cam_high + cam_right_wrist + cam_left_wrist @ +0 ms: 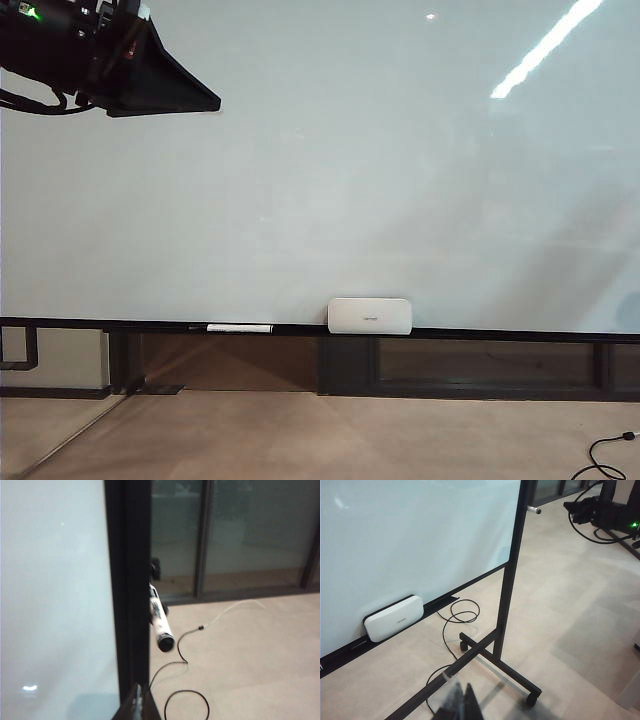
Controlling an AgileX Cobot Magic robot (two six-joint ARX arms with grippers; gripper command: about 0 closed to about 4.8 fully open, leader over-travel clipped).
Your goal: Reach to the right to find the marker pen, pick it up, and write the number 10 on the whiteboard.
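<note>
Exterior view shows one whiteboard (320,170), very big, shiny and pale blue-white, with nothing written on it. One thin black ledge (480,333) runs along the whiteboard's lower edge. On that ledge sits one white rounded box (370,316), and beside it lies one long white stick (240,328). One black arm (100,55) reaches in high over the whiteboard's upper left corner.

There is one marker pen (160,620). It is short, with a whitish barrel with dark print and a round black end. It sticks out from the whiteboard's black side post (131,580), pointing toward the camera.

The right tool (141,705) is closed on nothing, just below the marker pen, near the post. The left tool (462,705) is a dark blur over the floor by the whiteboard's foot; it is closed on nothing.
</note>
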